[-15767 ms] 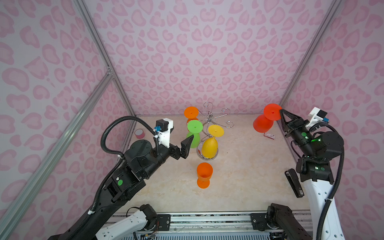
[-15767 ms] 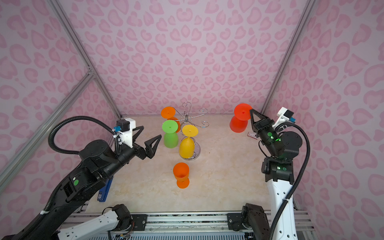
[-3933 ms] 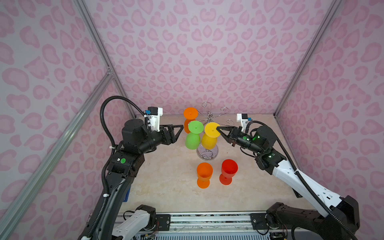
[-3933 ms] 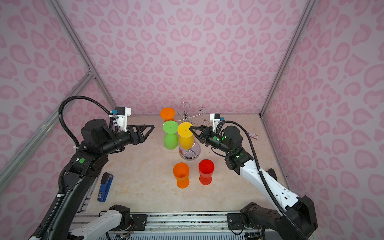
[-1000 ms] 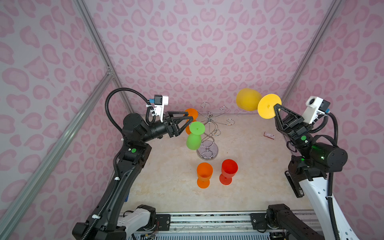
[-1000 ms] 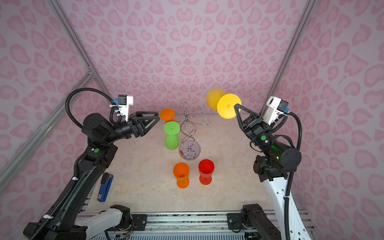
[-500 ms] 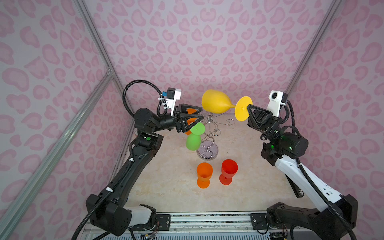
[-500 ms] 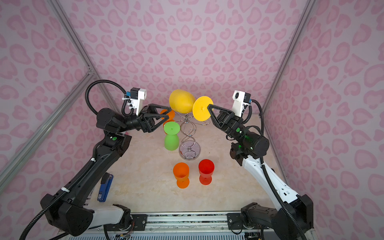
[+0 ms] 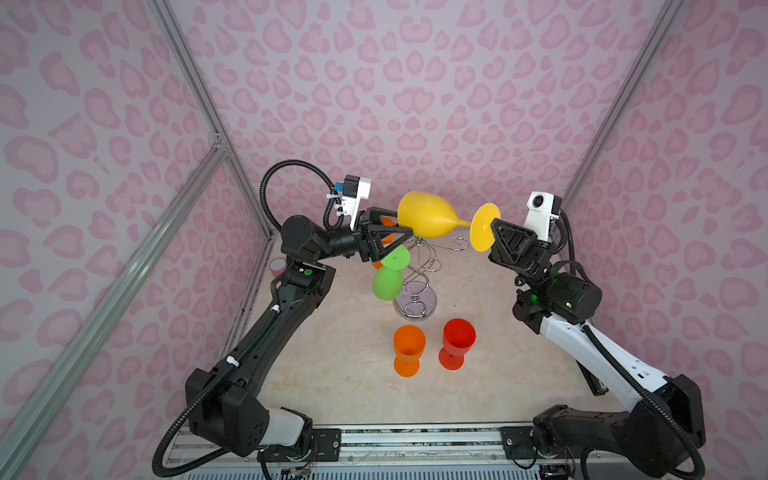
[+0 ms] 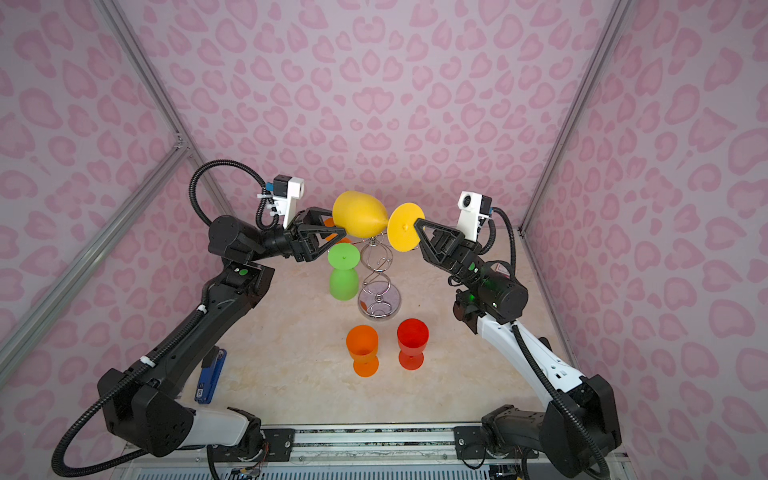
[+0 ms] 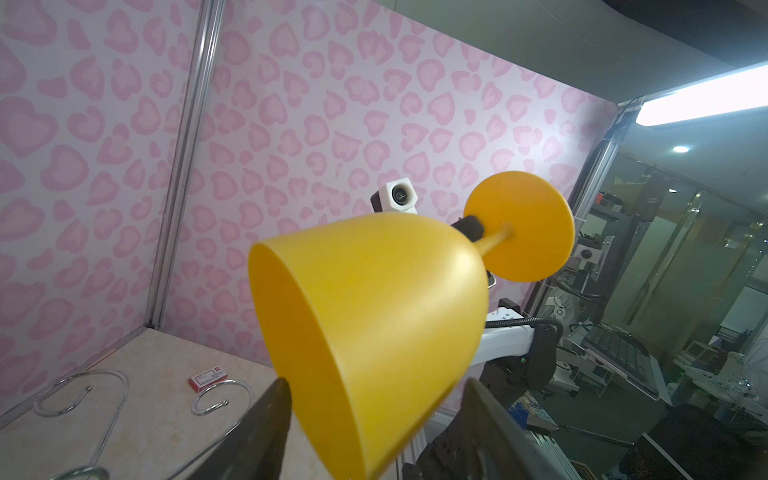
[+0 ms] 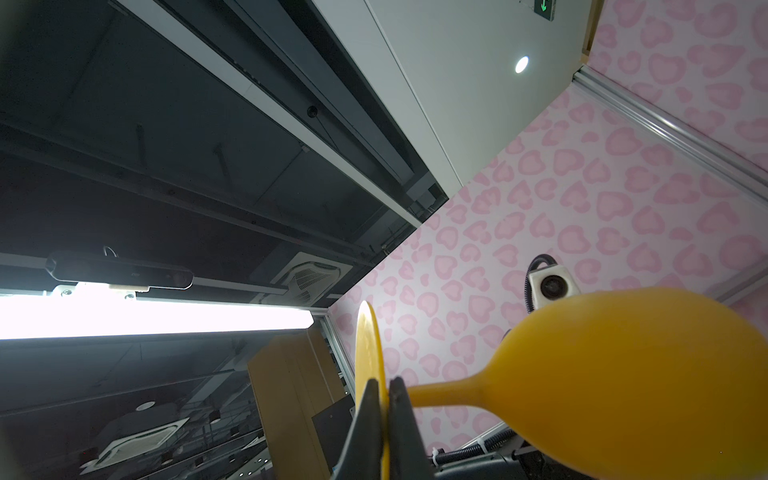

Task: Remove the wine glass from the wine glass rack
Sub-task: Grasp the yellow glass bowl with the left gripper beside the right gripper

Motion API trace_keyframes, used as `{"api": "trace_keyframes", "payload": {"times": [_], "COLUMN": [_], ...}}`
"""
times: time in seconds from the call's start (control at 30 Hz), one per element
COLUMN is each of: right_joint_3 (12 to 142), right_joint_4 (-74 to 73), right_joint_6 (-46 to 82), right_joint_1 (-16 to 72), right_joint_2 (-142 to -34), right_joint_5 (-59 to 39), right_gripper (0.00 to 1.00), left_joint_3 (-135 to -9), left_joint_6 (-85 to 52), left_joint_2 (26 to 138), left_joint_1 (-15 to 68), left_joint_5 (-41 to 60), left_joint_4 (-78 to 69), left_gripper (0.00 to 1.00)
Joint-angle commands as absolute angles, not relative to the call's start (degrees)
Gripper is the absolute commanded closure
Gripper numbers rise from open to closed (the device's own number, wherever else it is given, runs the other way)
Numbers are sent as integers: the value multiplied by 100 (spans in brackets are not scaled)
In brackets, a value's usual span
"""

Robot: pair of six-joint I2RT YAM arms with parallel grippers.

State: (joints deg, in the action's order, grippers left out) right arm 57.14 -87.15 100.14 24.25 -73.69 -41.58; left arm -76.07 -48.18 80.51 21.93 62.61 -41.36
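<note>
- The right tool (image 9: 493, 226) (image 12: 384, 388) is pressed together on the round foot of the yellow wine glass (image 9: 424, 216) (image 12: 623, 374). It pinches the thin disc edge-on between its two fingers.
- That glass is clear of the wine glass rack (image 9: 415, 309) (image 10: 379, 305). It is held up in the air on its side, between the two tools and above the rack's hook arms. The stem runs from the right tool toward the left tool, and the open mouth faces the left tool.
- The left tool (image 9: 395, 226) (image 11: 374, 382) is spread, with one finger on each side of the bowl near its rim. In the left wrist view one finger lies against the rim and the other stands just beside the bowl. Whether both pads touch it cannot be told.
- Below the left tool, a green wine glass (image 9: 387, 282) (image 10: 343, 282) hangs upside down on the rack, foot uppermost.
- The rack stands on the worktop (image 9: 332, 374), lower than both tools and between them.
- An orange wine glass (image 9: 409, 349) and a red wine glass (image 9: 457, 343) stand upright side by side on the worktop. They are nearer the arm bases than the rack is, and well below both tools.
- A small red and white box (image 11: 208, 378) lies on the worktop beyond the left tool, near two bare hook arms.
</note>
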Motion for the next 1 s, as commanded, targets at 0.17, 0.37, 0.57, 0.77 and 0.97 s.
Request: {"api": "trace_keyframes", "payload": {"times": [0.17, 0.37, 0.57, 0.77, 0.97], "right_joint_3": [5623, 5536, 5347, 5123, 4990], "right_joint_4": [-8933, -8868, -8448, -7869, -5112], "right_joint_6": [10020, 10072, 9912, 9577, 7956], "right_joint_1": [2426, 2284, 2089, 1644, 948], "right_joint_2": [-7407, -7442, -7372, -7072, -6056], "right_joint_5": [-4121, -4146, -4280, -4408, -4537], "right_gripper": [100, 100, 89, 59, 52], "left_joint_3": [-7579, -7420, -7408, -7472, -8044], "left_joint_6": [-4994, -5060, -5275, -5124, -3478], "left_joint_2": [8040, 7938, 7867, 7655, 7221], "left_joint_1": [2329, 2347, 2364, 2373, 2373], "left_joint_5": [6338, 6336, 6344, 6497, 6620], "left_joint_4": [-4693, -4808, -4934, -4707, -2494], "left_gripper": [61, 90, 98, 98, 98]}}
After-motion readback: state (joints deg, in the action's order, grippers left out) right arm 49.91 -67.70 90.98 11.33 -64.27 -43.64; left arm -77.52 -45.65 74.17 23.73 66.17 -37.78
